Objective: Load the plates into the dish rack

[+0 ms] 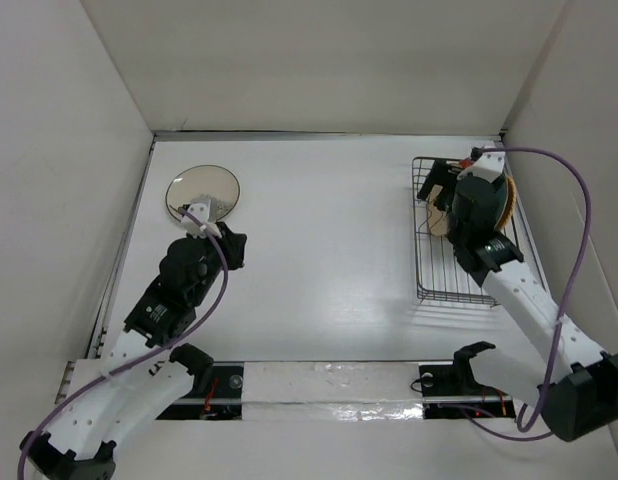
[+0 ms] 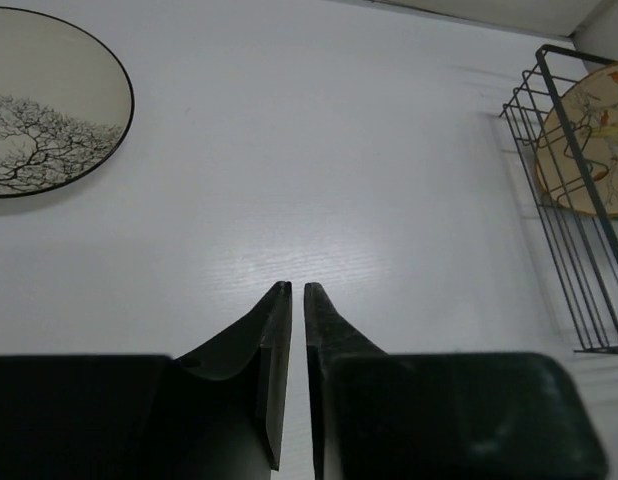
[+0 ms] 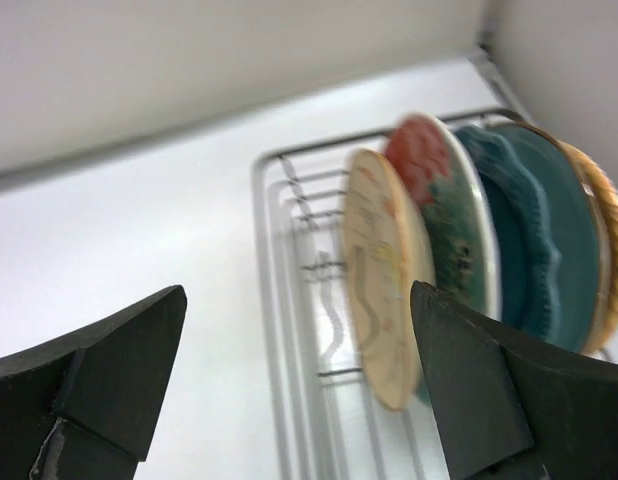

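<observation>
Left hand sits near the dark-rimmed plate.

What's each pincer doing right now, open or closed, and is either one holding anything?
Left pincer: closed, holding nothing.
Right pincer: open wide, holding nothing.

White tabletop: smooth laminate, faint grain, soft sheen. Round cream plate with thin dark rim, far-left corner: smooth glazed ceramic. Black rectangular wire rack, right edge: thin metal wire. Dark teal scalloped plate: glossy glaze. Silver tape strip, near edge: crinkled, shiny. Left gripper fingers: matt black plastic.
</observation>
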Action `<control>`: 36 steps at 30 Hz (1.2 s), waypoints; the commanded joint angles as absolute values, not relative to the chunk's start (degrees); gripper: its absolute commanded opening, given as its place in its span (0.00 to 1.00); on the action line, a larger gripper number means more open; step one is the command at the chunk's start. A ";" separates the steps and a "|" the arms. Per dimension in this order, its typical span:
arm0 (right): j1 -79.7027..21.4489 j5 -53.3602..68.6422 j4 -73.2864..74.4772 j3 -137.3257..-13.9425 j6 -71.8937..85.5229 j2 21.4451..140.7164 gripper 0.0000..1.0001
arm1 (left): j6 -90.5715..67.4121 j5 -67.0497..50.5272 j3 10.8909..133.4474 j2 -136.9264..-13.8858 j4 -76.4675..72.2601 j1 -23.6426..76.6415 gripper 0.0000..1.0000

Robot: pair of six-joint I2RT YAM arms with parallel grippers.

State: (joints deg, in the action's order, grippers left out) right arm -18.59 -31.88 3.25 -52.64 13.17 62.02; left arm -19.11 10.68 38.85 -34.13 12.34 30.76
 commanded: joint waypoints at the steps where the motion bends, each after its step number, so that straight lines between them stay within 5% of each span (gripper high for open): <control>1: -22.58 -27.25 -3.42 -49.58 15.38 57.32 0.98 | -20.39 9.32 43.85 -38.66 7.56 30.94 0.05; 4: -26.79 -22.08 -7.46 -46.16 18.19 55.55 0.86 | -22.22 9.31 45.79 -42.70 5.72 30.94 0.00; 5: -28.20 -20.23 -9.12 -45.01 18.89 54.59 0.69 | -22.93 9.58 46.14 -43.41 4.93 30.94 0.00; 6: -29.78 -17.26 -12.97 -43.69 20.20 54.15 0.26 | -23.64 9.93 46.58 -44.81 3.62 30.94 0.00; 8: -34.52 -14.87 -16.33 -40.70 20.83 54.40 0.00 | -25.74 11.33 47.02 -46.40 2.03 30.94 0.00; 12: -41.30 -11.86 -19.07 -40.43 18.90 57.64 0.00 | -28.29 11.51 49.56 -54.81 0.36 30.94 0.03; 13: -42.27 -12.39 -19.51 -40.43 18.72 58.09 0.00 | -29.08 12.04 49.66 -56.06 -0.69 30.94 0.13; 22: -44.38 -8.35 -24.96 -38.41 20.92 63.89 0.07 | -40.23 7.33 47.90 -67.83 -15.90 13.73 0.49; 36: -44.38 -9.05 -22.06 -39.38 23.64 65.48 0.11 | -46.13 -5.71 46.42 -85.78 -16.51 -14.05 0.57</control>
State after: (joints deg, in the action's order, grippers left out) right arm -44.01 -9.13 -19.77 -37.78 22.57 66.78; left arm -43.64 -1.83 48.05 -85.95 -14.04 -11.42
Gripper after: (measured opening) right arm 0.101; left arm 0.564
